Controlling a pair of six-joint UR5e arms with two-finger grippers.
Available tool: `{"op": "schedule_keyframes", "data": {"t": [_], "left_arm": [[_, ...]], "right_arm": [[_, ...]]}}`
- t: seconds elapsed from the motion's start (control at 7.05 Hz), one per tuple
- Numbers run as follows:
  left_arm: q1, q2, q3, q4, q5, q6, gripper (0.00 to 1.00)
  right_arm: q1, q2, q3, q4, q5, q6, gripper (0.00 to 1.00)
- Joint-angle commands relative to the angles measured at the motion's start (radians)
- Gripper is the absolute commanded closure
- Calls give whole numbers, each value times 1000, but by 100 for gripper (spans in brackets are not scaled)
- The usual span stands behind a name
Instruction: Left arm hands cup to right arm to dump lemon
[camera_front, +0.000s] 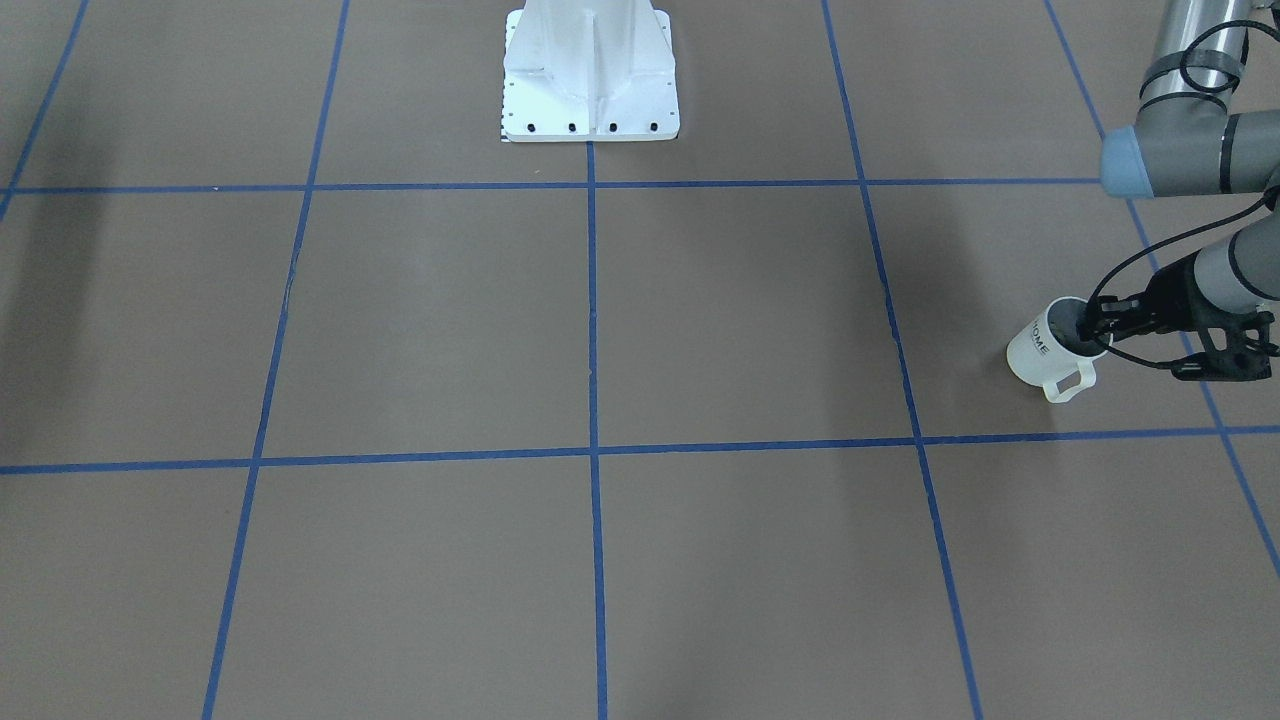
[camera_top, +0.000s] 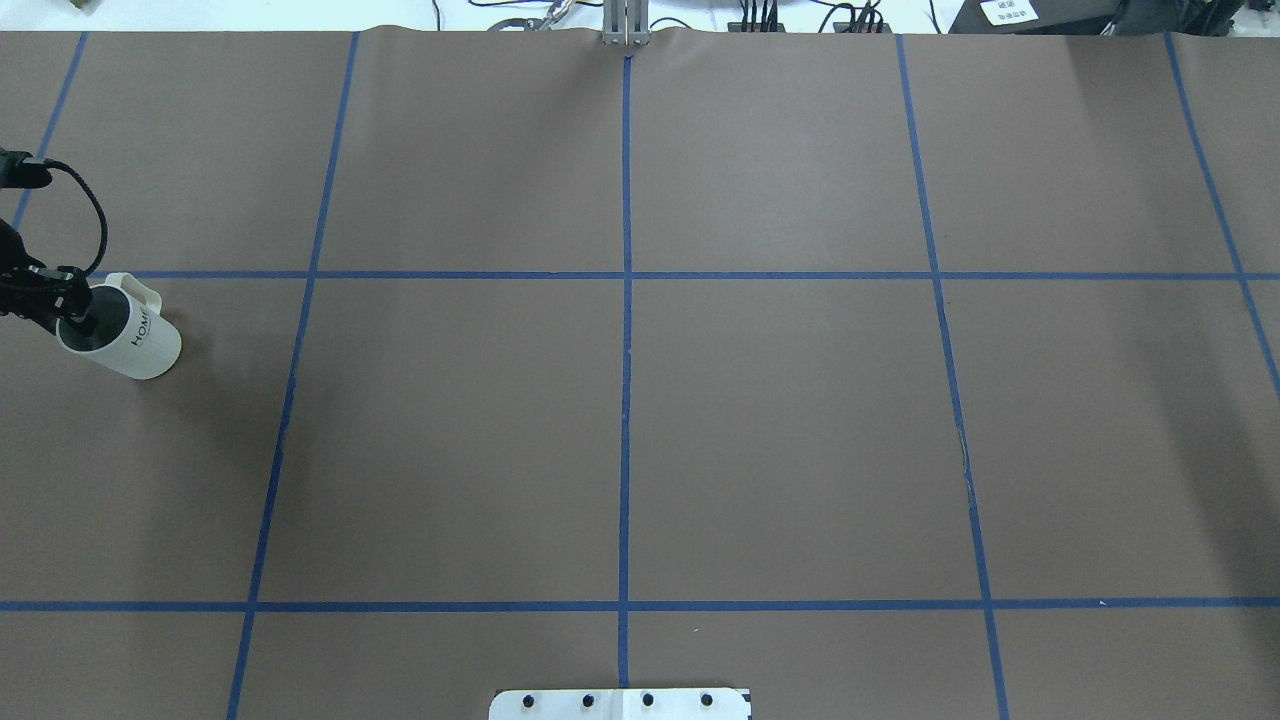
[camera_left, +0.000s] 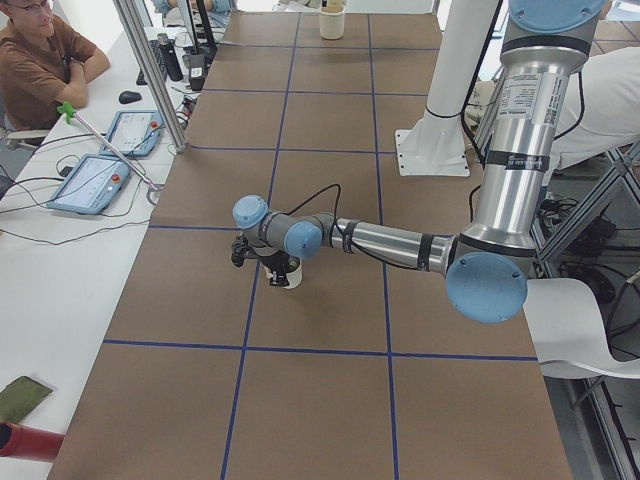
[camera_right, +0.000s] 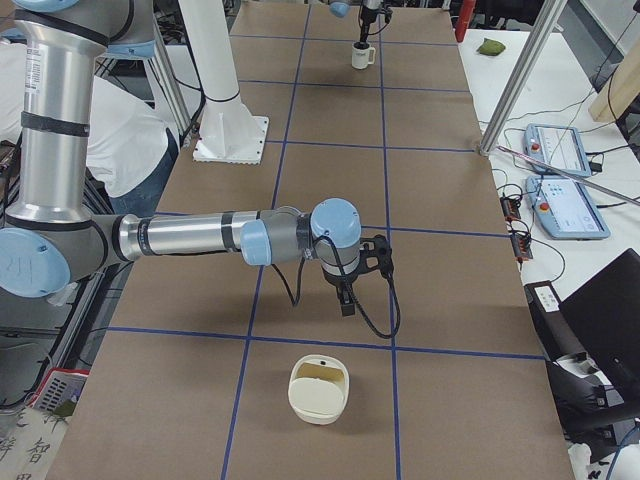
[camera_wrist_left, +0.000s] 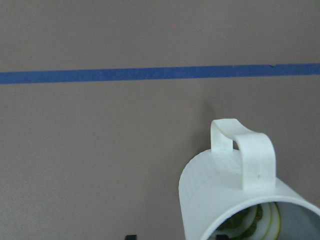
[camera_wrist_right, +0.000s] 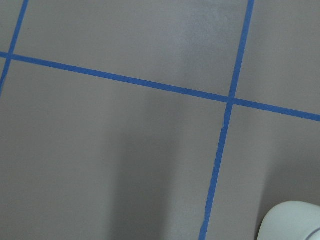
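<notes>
Left hand (camera_front: 1095, 325) pinches cup (camera_front: 1035, 352) rim beside tape line (camera_top: 220, 275) (table's (camera_top: 450, 430) left side).

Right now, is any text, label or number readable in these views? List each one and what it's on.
"HOME": dark letters on the side of the white cup.
White label on the left arm: print too small to read.
White tag on the dark box beyond the table's far edge: blurred, unreadable.
Pendant screens on the side bench: too small to read.
</notes>
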Motion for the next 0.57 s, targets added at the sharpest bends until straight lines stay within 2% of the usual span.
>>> {"op": "schedule_keyframes", "data": {"t": [0.0,0.14,0.28,0.43], "left_arm": [[1,-36,-9,14,-92,-4,100],[-3,-66,-27,65,-138,-41,100],[-4,-127,-67,218,-142,-175,100],[-6,-183,-129,326,-137,-205,100]], "right_arm": [[-2,1,0,15,13,-3,0],[-2,-1,-1,78,36,0,0],[-3,-4,-9,113,65,3,0],[-5,-4,-12,120,123,3,0]]}}
